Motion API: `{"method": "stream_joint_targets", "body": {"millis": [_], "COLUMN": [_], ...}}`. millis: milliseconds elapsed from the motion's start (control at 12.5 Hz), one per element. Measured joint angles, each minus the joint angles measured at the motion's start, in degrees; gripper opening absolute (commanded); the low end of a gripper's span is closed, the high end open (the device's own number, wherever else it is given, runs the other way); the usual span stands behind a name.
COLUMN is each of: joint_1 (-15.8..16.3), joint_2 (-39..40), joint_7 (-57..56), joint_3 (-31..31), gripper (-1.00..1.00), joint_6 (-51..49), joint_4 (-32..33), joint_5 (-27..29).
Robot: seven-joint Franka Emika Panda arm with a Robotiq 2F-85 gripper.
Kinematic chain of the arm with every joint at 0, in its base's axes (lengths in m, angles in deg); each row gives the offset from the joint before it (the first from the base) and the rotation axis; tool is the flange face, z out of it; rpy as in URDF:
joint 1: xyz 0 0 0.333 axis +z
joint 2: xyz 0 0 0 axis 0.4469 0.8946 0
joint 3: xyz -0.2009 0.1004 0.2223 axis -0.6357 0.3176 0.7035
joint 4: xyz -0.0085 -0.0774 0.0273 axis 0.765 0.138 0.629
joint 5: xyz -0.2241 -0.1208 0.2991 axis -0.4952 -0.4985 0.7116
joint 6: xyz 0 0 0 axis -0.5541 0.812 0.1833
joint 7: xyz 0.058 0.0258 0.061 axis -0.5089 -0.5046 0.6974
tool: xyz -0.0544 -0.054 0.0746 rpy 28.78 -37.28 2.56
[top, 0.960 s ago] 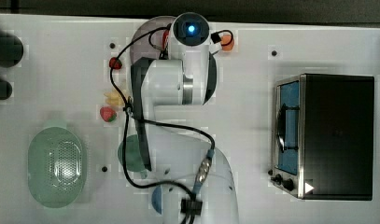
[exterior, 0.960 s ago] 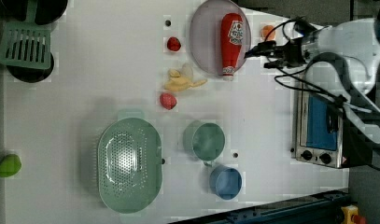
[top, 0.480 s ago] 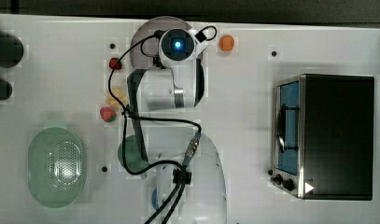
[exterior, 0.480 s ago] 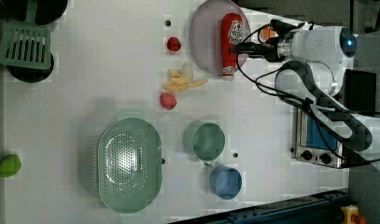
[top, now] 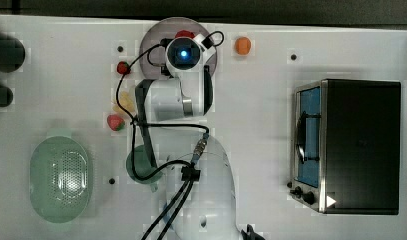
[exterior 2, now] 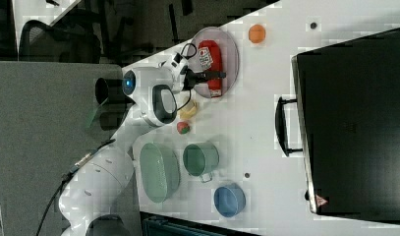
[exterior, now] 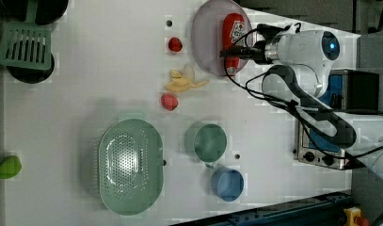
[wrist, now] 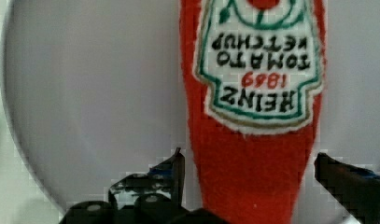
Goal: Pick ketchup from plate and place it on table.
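Gripper (wrist: 248, 186) wide open around ketchup (wrist: 253, 154) on plate (wrist: 94, 93), could slip and roll if pinched off-centre

Counts:
- red ketchup bottle (exterior: 232, 34): 1
- grey-lavender round plate (exterior: 205, 40): 1
- small red strawberries (exterior: 175, 44): 2
- green perforated oval basket (exterior: 129, 165): 1
- round cups: 2, teal (exterior: 210, 142) and blue (exterior: 227, 184)
- orange fruit (top: 243, 45): 1

Ketchup (exterior: 232, 36) lies on plate (exterior: 208, 44) at table's (exterior: 85, 84) 12 o'clock in the left view; basket (exterior: 129, 165) at 6, toaster oven (exterior: 321, 146) at 3.
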Motion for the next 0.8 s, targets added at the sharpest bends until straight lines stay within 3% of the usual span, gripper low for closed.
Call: {"method": "stream_joint_targets", "body": {"millis": [160, 560, 800], "joint_1": [0.13, 0.38, 0.11], "joint_2": [0.36, -0.11, -3.08], "joint_7": [0.00, 0.00, 0.00], "joint_3": [-0.04, -0.30, -0.14], "gripper": [0.21, 0.20, 0.20], "joint_6": [0.62, 0.95, -2.57], "joint_4": [0.00, -1.34, -1.12], "joint_5": [0.04, -0.20, 3.21]}}
